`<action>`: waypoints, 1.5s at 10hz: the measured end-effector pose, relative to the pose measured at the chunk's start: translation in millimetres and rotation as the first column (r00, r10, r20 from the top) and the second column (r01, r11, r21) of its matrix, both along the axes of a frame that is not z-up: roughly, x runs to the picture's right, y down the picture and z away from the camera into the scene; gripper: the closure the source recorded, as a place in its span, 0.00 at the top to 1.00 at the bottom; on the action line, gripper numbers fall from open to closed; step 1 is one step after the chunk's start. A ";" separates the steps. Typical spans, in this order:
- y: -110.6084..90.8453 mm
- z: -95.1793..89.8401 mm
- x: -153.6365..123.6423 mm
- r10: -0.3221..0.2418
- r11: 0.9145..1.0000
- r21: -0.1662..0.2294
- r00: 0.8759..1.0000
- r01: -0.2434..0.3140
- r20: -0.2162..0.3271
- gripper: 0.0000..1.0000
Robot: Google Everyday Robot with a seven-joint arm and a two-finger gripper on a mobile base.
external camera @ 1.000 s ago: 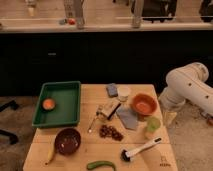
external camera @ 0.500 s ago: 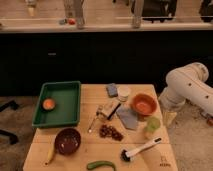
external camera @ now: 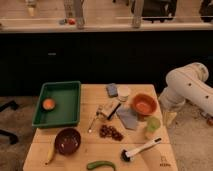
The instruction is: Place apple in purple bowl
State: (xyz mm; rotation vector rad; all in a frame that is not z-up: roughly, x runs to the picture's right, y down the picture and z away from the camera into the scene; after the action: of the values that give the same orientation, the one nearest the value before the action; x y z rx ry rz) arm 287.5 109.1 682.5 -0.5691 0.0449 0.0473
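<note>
Hovering pre-reach, claw (external camera: 169, 118) parted, empty, beside table (external camera: 86, 150) at 3 o'clock. Next, likely: crossing to apple (external camera: 48, 104) in green tray (external camera: 64, 107) at 9 o'clock, then purple bowl (external camera: 68, 141), 7 o'clock.

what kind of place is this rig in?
Likely a robotics lab or test workspace: a counter with dark cabinets behind, and a wooden table set with a purple bowl, an orange bowl, a dish brush and an apple in a green tray. The gripper hangs open beside the table's right edge.
</note>
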 end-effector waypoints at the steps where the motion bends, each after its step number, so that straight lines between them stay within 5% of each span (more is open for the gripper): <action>1: 3.0 -2.2 -2.3 -0.022 1.000 -0.004 1.000 0.022 0.000 0.80; 8: 18.2 -8.2 -91.3 -0.208 0.978 -0.020 0.977 0.209 0.044 0.80; 15: 20.6 0.3 -172.4 -0.305 0.952 -0.011 0.950 0.306 0.063 0.80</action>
State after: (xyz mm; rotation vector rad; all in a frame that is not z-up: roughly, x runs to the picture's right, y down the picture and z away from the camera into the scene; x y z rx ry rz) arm 115.1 129.7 682.9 -0.5789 0.0739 -0.2727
